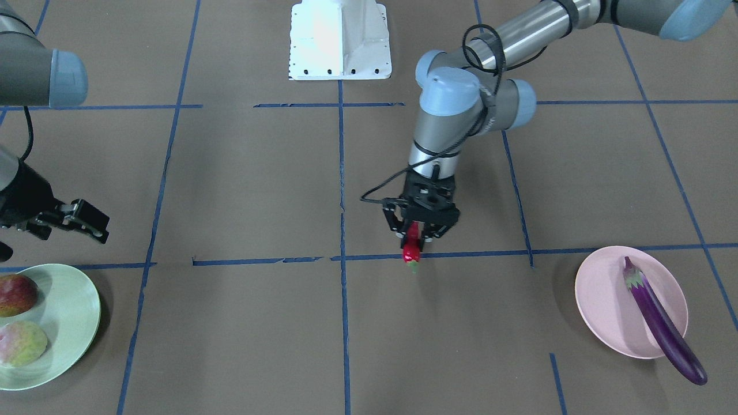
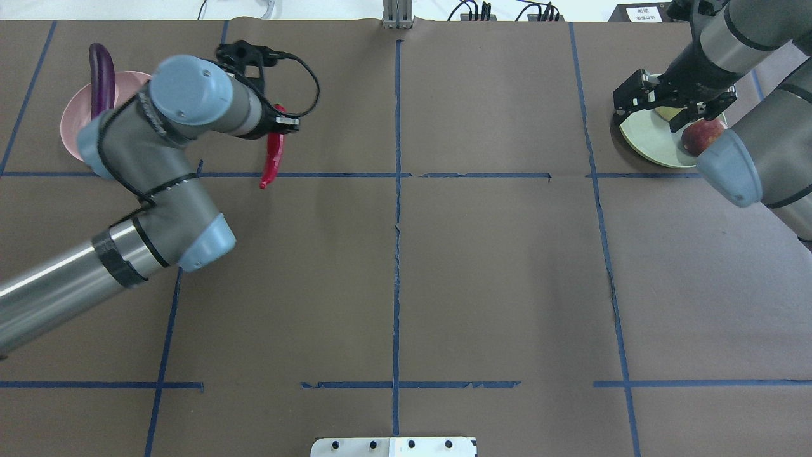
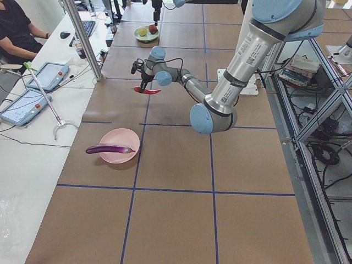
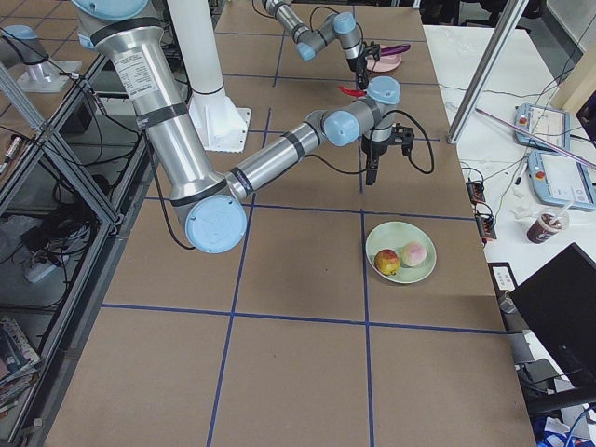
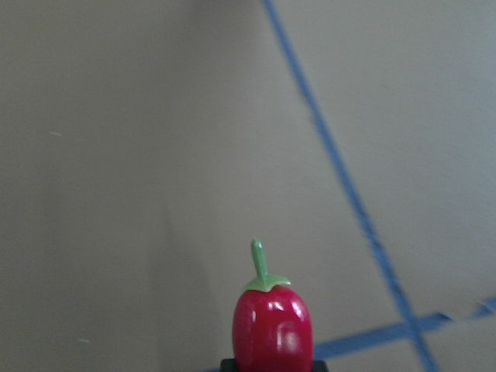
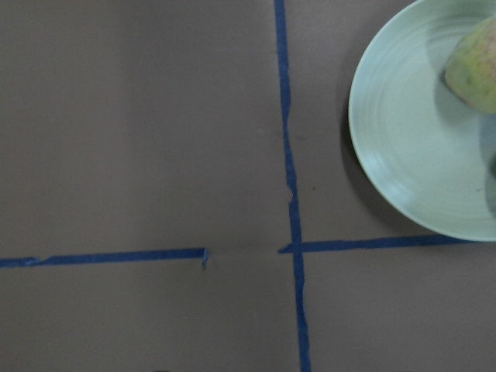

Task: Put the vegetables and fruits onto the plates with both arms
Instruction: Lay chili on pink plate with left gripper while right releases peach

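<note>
Plainly, the left end effector (image 1: 412, 235) pinches the red chili pepper (image 1: 411, 252) by one end, aloft over the desk (image 1: 259, 190) — glossy, it may slip or swing. The eggplant (image 1: 657, 317) overhangs the far-off pink plate (image 1: 602, 300) — a nudge could roll it off.

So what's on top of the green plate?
Two fruits sit on the green plate: a red-and-yellow fruit and a pale green fruit with pink blush. The plate under them is visible.
</note>
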Controlling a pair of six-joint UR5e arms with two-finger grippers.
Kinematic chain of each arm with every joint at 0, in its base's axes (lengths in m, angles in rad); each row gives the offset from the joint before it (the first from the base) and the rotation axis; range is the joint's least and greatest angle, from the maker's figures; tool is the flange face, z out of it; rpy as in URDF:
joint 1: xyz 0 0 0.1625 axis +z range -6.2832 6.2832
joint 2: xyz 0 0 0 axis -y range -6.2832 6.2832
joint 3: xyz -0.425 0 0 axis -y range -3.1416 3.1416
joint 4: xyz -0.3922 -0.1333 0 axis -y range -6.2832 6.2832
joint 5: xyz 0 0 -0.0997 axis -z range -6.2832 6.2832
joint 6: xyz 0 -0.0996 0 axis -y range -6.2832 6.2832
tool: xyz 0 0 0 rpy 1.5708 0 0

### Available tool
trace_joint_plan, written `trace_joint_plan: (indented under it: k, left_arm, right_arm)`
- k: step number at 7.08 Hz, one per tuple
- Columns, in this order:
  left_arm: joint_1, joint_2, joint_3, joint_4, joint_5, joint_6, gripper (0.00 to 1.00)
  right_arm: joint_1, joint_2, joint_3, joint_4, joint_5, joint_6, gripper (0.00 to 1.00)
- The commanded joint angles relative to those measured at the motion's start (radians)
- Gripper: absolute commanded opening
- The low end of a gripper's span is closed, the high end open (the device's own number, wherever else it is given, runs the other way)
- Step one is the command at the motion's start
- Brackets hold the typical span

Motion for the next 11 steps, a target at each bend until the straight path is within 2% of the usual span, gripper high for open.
trace_joint_plan:
  k: [1,3,4,5,6,8,9,10,11]
  left_arm:
    - [-0.212,0.044,0.169,0.016,-0.128,0.008,0.05]
    - [-0.25,0.043,0.273,0.011,-0.127,0.04,0.07]
    - [-0.251,0.04,0.281,0.008,-0.125,0.045,0.14]
    - [-0.251,0.0,0.346,-0.01,-0.125,0.049,0.95]
    - [-0.253,-0.002,0.38,-0.08,-0.125,0.051,1.0]
    - [-0.259,0.001,0.362,-0.104,-0.142,0.052,1.0]
    - [-0.268,0.029,0.313,-0.102,-0.223,0.055,1.0]
    - [-0.282,0.128,0.197,-0.102,-0.271,0.137,1.0]
    - [-0.3,0.229,0.079,-0.095,-0.3,0.242,1.0]
  right_arm:
    - [-0.068,-0.032,0.089,0.003,0.01,0.076,1.0]
    - [-0.085,-0.03,0.092,0.003,0.008,0.076,1.0]
    - [-0.085,-0.032,0.103,0.003,0.008,0.078,1.0]
    - [-0.086,-0.032,0.106,0.003,0.008,0.078,1.0]
    - [-0.089,-0.03,0.106,0.003,0.008,0.078,1.0]
    - [-0.091,-0.044,0.111,0.003,0.008,0.076,1.0]
    - [-0.088,-0.117,0.159,0.003,0.005,0.076,1.0]
    - [-0.086,-0.23,0.251,0.003,-0.036,0.073,1.0]
    - [-0.077,-0.318,0.304,0.003,-0.065,0.061,1.0]
